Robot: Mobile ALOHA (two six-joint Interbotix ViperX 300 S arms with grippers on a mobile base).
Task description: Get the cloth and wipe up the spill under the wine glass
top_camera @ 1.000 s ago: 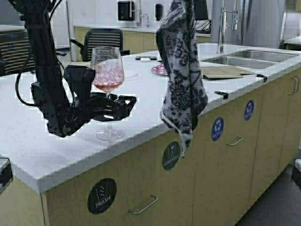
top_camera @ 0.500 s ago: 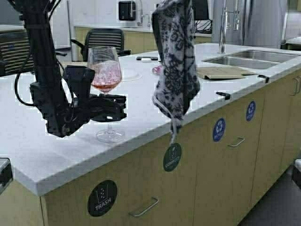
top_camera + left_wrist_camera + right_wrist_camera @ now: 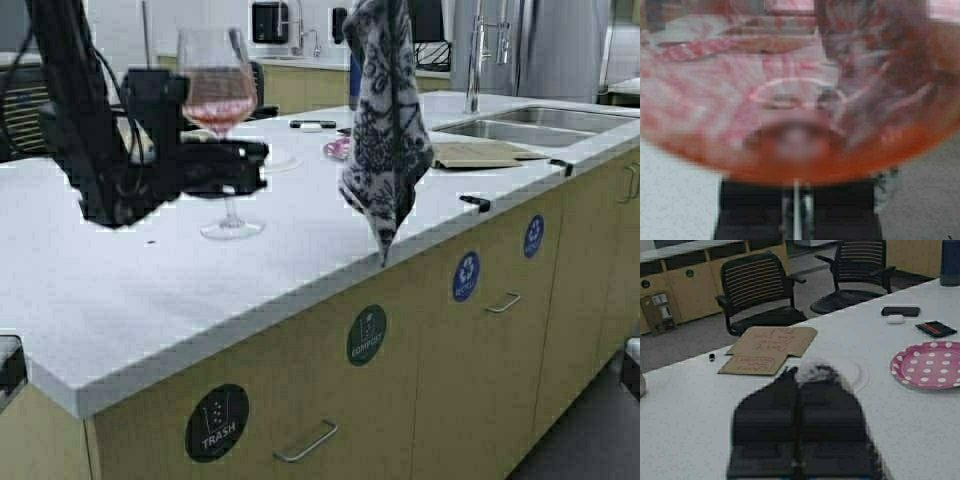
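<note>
1. Currently, the left gripper [image 3: 250, 165] is clamped on the stem of the wine glass [image 3: 216, 95], whose foot is above the counter [image 3: 300, 240].
2. Right gripper [image 3: 799, 390] is closed on the cloth [image 3: 385, 130], which hangs over the counter's front edge.

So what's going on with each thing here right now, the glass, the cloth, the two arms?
wine glass: upright, pink liquid inside, stem gripped, foot looks raised just off the counter.
cloth: hanging limp in the air over the counter's front edge.
left gripper: fingers shut on the glass stem.
right gripper: fingers shut, pinching the cloth's top.
counter: no spill visible beneath the glass.
</note>
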